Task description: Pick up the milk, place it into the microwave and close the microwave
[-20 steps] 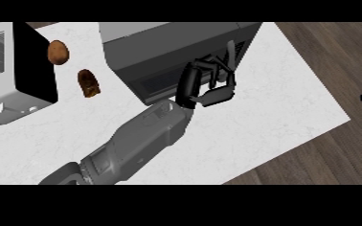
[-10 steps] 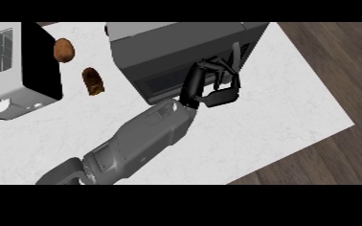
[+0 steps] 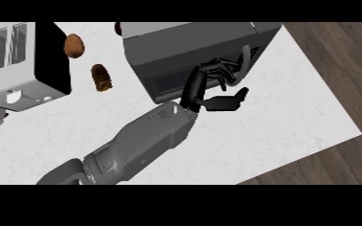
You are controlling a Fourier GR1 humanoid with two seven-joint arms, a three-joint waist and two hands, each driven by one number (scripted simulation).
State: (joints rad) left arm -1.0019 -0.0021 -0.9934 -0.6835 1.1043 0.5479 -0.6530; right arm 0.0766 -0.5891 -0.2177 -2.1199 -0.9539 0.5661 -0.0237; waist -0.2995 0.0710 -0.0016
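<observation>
Milk is not seen and is judged enclosed in the microwave (image 3: 185, 42), whose door (image 3: 167, 80) has been swung nearly shut by the left hand (image 3: 200, 85), fingers half-curled against it, thumb spread, nothing held.

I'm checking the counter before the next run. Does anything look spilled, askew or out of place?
Nothing stands out. The microwave stands upright on the counter, with the robot hand at its front. A brown lump and a rounder one lie loose to its left, and nothing is spilled. The milk is not in view.
</observation>
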